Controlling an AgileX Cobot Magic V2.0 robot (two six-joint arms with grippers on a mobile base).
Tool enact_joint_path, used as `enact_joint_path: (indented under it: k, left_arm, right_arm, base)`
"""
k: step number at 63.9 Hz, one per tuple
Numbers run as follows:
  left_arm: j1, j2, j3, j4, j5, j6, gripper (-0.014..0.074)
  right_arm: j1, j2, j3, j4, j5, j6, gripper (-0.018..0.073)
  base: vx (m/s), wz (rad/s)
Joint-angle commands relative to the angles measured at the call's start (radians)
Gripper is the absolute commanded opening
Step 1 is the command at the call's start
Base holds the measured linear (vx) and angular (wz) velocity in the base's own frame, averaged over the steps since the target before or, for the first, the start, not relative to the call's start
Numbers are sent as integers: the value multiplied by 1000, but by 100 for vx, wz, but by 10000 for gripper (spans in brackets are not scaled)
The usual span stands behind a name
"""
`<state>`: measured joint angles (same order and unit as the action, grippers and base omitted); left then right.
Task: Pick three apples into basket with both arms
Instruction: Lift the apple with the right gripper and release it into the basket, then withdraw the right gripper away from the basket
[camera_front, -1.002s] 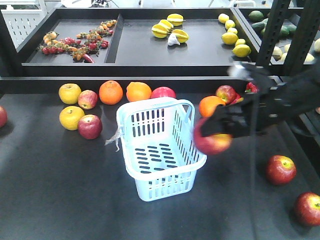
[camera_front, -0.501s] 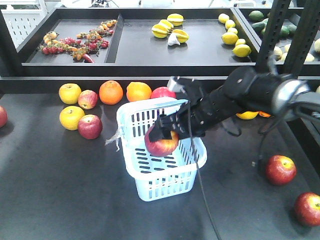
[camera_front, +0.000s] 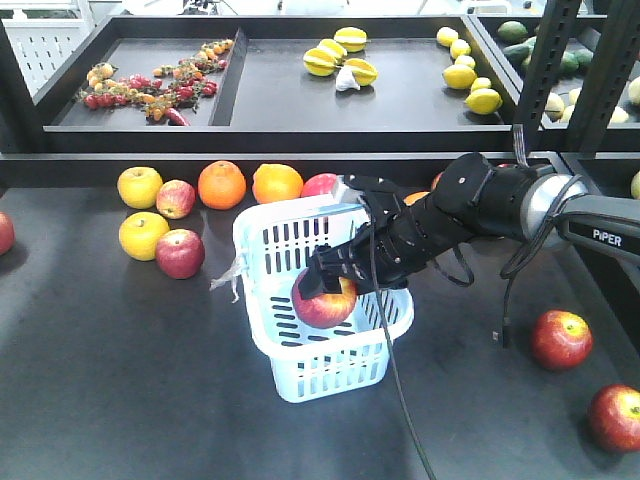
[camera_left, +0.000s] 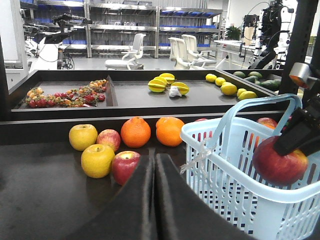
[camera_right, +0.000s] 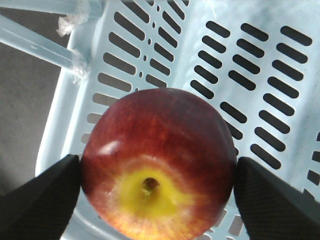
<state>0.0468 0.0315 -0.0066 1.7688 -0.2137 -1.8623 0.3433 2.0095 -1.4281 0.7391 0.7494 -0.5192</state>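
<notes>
My right gripper (camera_front: 328, 284) is shut on a dark red apple (camera_front: 324, 303) and holds it over the inside of the pale blue basket (camera_front: 262, 338), at about rim height. In the right wrist view the apple (camera_right: 160, 150) sits between both fingers (camera_right: 45, 195), above the basket's slotted floor (camera_right: 250, 75). My left gripper (camera_left: 154, 161) is shut and empty, low over the table. A red apple (camera_left: 125, 167) lies just left of it and the basket (camera_left: 225, 192) stands to its right. The left gripper does not show in the front view.
Red apples (camera_front: 180, 253) (camera_front: 176, 198), yellow apples (camera_front: 143, 235) and oranges (camera_front: 222, 184) lie left of and behind the basket. More red apples (camera_front: 561, 339) (camera_front: 614, 417) lie at the right. A raised shelf (camera_front: 300, 140) with other fruit runs along the back.
My right arm swung left with the apple, from right of the basket to over its inside, then sank a little lower.
</notes>
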Motion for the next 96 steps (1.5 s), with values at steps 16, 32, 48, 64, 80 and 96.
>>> enact_joint_path:
  k: [16, 32, 48, 64, 80, 96]
  left_arm:
    - [3, 21, -24, -8, 19, -1, -8]
    - [3, 21, -24, -8, 19, -1, -8]
    - [3, 21, -24, -7, 19, -1, -8]
    - [3, 21, -24, -7, 19, -1, -8]
    - [3, 21, -24, -7, 19, -1, -8]
    - [3, 21, -24, -7, 19, -1, -8]
  right_arm:
    - [-4, -62, -31, 40, -15, -14, 652]
    - [-6, -149, -31, -19, 65, 17, 386]
    - [-11, -292, -27, -280, 210, 136, -11]
    - [-187, -463, 56, -447, 229, 272, -9]
    - [-484, -597, 342, -484, 156, 275, -8]
    - [-586, -552, 377, -568, 124, 243, 130]
  base:
    - [0, 0]
    - [0, 0]
    - [0, 0]
    - [0, 0]
    - [0, 0]
    - [0, 0]
